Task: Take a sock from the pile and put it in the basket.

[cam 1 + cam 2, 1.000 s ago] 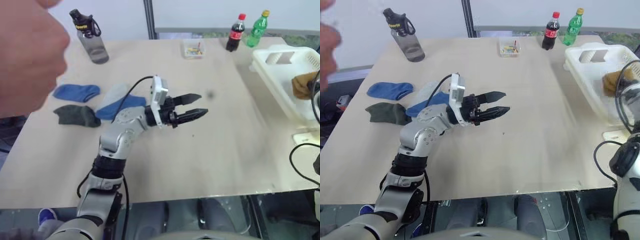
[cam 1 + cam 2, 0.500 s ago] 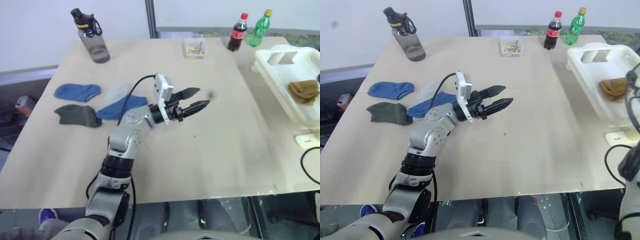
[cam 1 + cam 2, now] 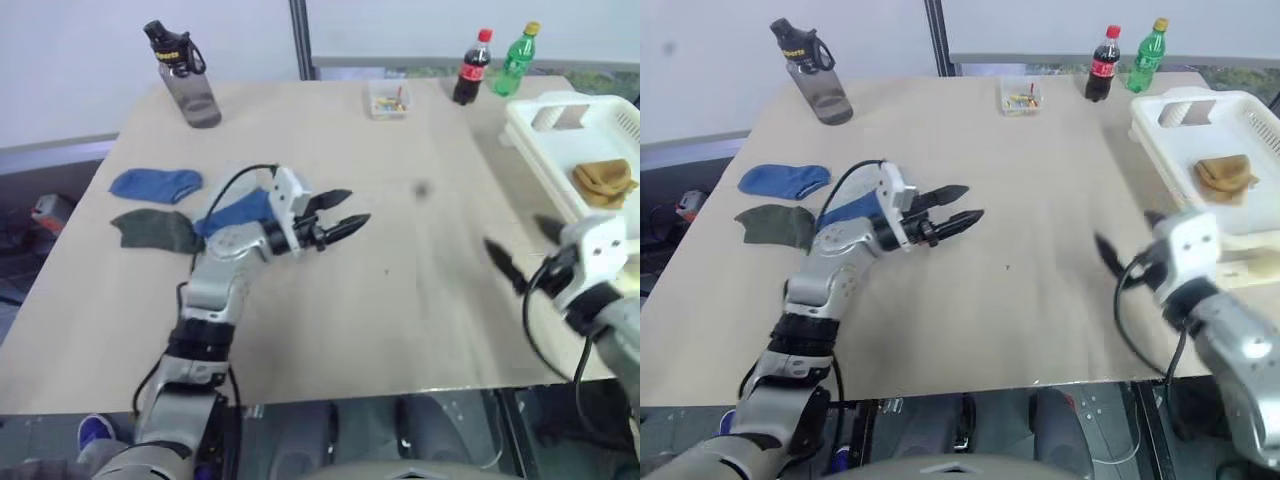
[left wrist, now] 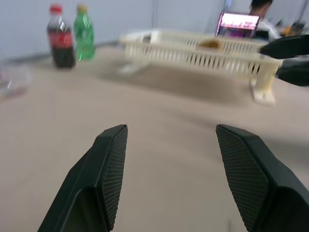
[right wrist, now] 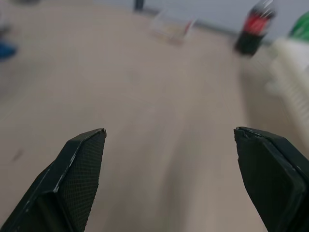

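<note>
Tabletop [image 3: 1040,300] centre is bare wood, wide free room between both tools. Landmark = basket [image 3: 1160,140], sitting at the right edge of the tabletop, long axis running near-to-far, partly overhanging. A mustard sock [image 3: 1223,173] lies crumpled inside it, toward the near half.

Pile [image 3: 790,205] lies across the tabletop from the basket, near the opposite edge: blue sock [image 3: 783,180] long axis crosswise, dark sock [image 3: 775,225] just nearer than it, also crosswise, another blue sock [image 3: 855,208] partly hidden behind the left arm.

Left tool [image 3: 955,208] is empty, fingers apart, pointing level toward the basket, just basket-side of the pile. Right tool [image 3: 520,250] is spread wide, empty, just beside the basket's near corner, aimed toward the pile.

Bottles [image 3: 1123,63], small clear box [image 3: 1019,97] sit at the far edge; grey flask [image 3: 812,72] at the far corner opposite the basket.
</note>
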{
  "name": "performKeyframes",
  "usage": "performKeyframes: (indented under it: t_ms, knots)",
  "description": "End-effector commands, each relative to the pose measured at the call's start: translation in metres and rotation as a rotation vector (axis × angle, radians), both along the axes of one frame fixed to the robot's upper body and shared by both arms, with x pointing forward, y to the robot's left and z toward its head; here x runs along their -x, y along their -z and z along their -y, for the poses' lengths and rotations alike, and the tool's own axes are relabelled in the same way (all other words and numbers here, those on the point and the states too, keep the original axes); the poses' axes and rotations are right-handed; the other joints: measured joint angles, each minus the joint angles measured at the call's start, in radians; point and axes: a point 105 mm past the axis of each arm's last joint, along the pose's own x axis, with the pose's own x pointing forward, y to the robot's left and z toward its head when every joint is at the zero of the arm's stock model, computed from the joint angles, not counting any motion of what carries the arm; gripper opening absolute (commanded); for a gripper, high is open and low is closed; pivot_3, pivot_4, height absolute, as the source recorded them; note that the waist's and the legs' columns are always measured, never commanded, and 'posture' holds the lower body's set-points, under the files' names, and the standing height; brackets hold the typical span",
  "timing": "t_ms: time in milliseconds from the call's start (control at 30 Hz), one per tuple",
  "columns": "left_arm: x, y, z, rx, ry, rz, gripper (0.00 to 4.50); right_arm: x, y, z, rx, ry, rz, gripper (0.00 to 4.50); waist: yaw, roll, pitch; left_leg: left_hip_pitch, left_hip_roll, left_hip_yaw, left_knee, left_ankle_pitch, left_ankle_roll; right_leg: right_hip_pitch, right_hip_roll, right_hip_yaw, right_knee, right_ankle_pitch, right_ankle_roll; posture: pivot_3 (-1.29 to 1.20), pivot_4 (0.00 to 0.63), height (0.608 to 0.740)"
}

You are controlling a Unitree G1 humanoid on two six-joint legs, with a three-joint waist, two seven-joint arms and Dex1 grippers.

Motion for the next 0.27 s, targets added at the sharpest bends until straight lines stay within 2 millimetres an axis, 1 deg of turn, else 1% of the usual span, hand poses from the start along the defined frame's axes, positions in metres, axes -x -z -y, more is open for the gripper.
performKeyframes:
  t_ms: [33,67,167,267]
  knots:
    - [0.021,-0.005,-0.03,-0.058,0.004,-0.001,3.13,0.025,0.009,-0.004,0.086,-0.053,-0.03,4.41,0.002,0.0,0.0,0.0,0.0,0.0,0.002,0.0,0.0,0.0,0.0,0.0,0.0,0.0,0.0,0.0,0.15,0.74]
    - [0.027,0.001,-0.044,-0.092,-0.026,-0.021,3.13,0.03,0.013,-0.003,0.086,-0.053,-0.052,4.41,0.001,0.0,0.0,0.0,0.0,-0.001,0.002,0.0,0.0,0.001,0.0,-0.001,0.0,0.0,0.0,0.0,0.15,0.74]
    - [0.038,0.008,-0.068,-0.14,-0.082,-0.057,3.13,0.036,0.017,0.001,0.089,-0.051,-0.074,4.41,-0.005,0.0,0.0,0.003,0.003,0.0,0.004,0.0,0.0,0.003,0.001,-0.001,0.002,-0.002,-0.003,0.0,0.15,0.74]
    - [0.046,0.011,-0.073,-0.16,-0.092,-0.066,3.13,0.035,0.017,0.003,0.103,-0.057,-0.072,4.41,-0.002,-0.001,0.001,0.004,0.007,0.0,0.005,0.0,0.0,0.003,0.004,0.0,0.002,-0.003,-0.004,0.0,0.15,0.74]
